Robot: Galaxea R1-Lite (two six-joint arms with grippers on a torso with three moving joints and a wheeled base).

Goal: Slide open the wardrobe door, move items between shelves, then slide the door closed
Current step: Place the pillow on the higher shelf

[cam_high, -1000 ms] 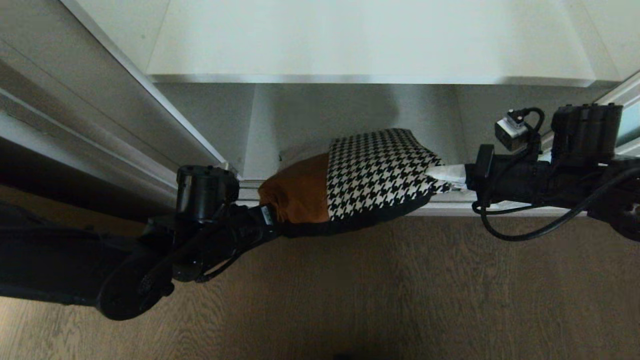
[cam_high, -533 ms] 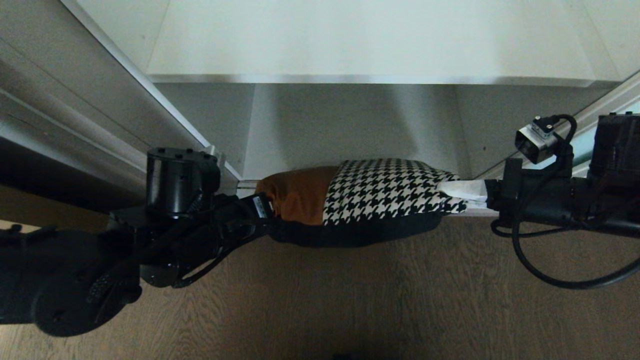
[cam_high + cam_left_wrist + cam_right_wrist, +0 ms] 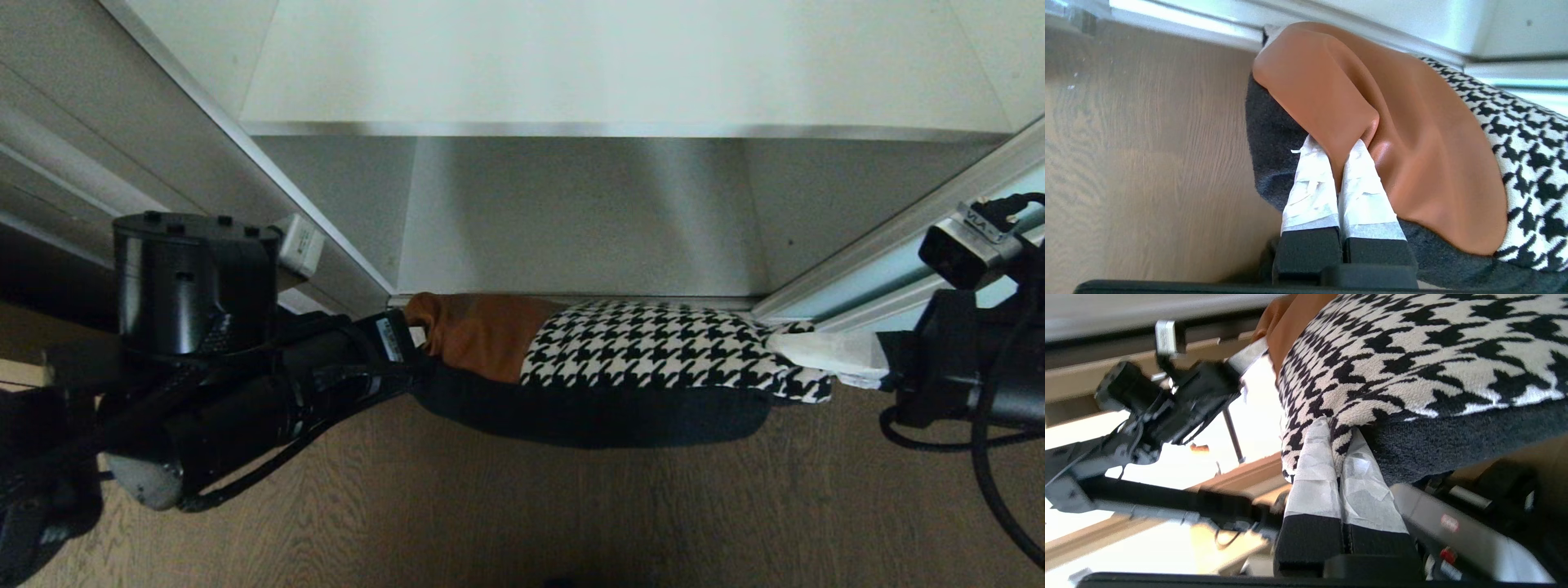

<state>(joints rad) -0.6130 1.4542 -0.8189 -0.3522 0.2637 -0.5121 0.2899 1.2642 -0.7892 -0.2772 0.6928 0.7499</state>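
The cushion [image 3: 637, 351], houndstooth with a rust-brown patch and black underside, hangs stretched between my two grippers just in front of the wardrobe's threshold, over the wood floor. My left gripper [image 3: 416, 347] is shut on its rust-brown end; the wrist view has the taped fingers [image 3: 1310, 183] pinching a fold of brown fabric [image 3: 1412, 143]. My right gripper [image 3: 804, 347] is shut on the houndstooth corner [image 3: 1412, 355], with white taped fingers [image 3: 1316, 473] clamped on the cloth. The lower shelf [image 3: 571, 220] and the upper shelf [image 3: 604, 65] are bare. The sliding wardrobe door [image 3: 898, 278] stands at the right edge.
A grey side panel with a metal track [image 3: 204, 147] runs along the left of the opening. Wood floor [image 3: 571, 506] fills the foreground. My left arm [image 3: 1159, 400] shows across the right wrist view.
Both arms have risen, and the right one has moved outward. The cushion has come off the lower shelf to hang flatter and more stretched over the floor.
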